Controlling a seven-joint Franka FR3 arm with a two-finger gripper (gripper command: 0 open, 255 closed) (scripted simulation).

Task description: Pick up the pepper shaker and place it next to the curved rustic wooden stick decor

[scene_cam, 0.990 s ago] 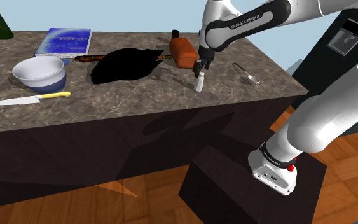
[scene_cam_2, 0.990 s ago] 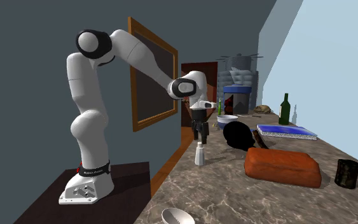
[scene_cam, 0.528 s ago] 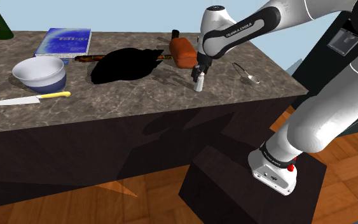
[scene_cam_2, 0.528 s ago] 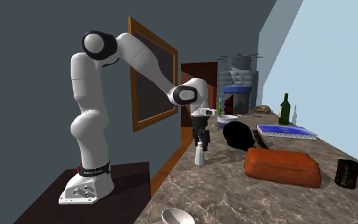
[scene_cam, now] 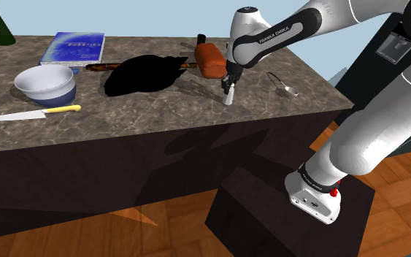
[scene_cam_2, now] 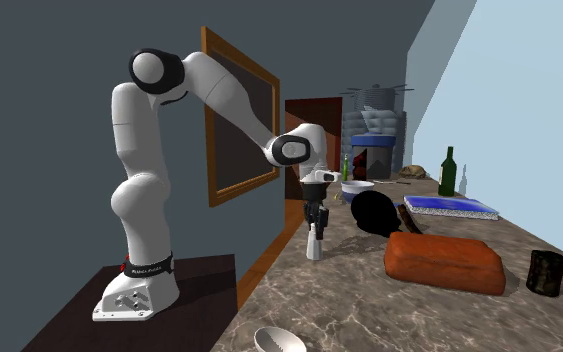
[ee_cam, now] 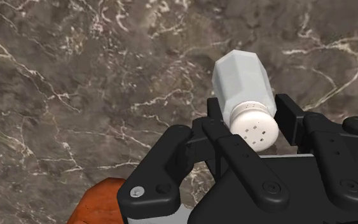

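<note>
Gripper [ee_cam: 254,119] clasping white pepper shaker [ee_cam: 242,79] by cap, jaws pressing both sides. Grip sitting high: needing slow, vertical lift, then travelling toward stick decor [scene_cam: 96,66].

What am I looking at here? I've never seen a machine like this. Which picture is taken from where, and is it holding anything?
It is one white robot arm standing on a dark box, ending in a black two-finger gripper. The shoulder view looks down from beside the box. The second exterior view looks along the counter from one end. The wrist view comes from a camera on the hand itself. On the dark marbled counter lie a white bowl, a knife, a blue book, a reddish-brown block and a thin brown stick. The fingers clasp the top of a small white pepper shaker, which seems to rest on the counter.
</note>
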